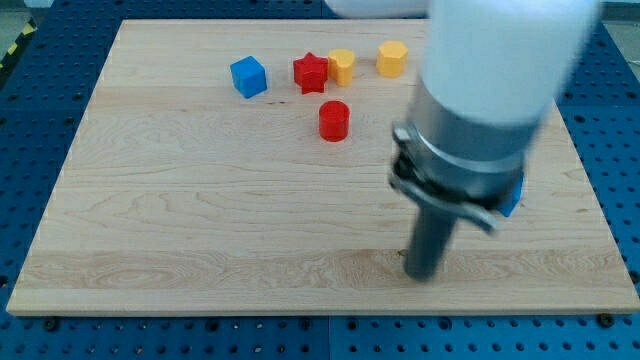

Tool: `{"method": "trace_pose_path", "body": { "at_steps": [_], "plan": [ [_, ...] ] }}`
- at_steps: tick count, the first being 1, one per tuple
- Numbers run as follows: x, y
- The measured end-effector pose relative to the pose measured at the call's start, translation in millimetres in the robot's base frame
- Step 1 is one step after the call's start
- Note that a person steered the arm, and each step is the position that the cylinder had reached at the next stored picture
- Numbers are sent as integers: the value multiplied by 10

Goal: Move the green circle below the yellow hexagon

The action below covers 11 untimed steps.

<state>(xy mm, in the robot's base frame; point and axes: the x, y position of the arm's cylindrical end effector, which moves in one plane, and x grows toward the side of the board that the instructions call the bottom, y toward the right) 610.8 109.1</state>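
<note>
No green circle shows in the camera view; the wide arm body (490, 90) hides part of the board's right side. A yellow hexagon (392, 59) sits near the view's top, right of centre. A second yellow block (342, 66), whose shape I cannot make out, touches a red star (311, 72) on its left. My tip (421, 276) is moving quickly just over the board low and right of centre, far below the yellow blocks and touching no block.
A blue cube (248, 76) lies left of the red star. A red cylinder (334, 120) lies below the star. A blue block (514, 196) peeks out at the arm's right edge. The wooden board (150, 220) sits on a blue perforated table.
</note>
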Motion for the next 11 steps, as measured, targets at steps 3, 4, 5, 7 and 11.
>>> {"method": "trace_pose_path", "body": {
  "at_steps": [3,4,5,7,11],
  "plan": [
    [-1801,1457],
    [-1689,2117],
    [-1510,2364],
    [-1911,889],
    [-2010,2155]
  ]
}}
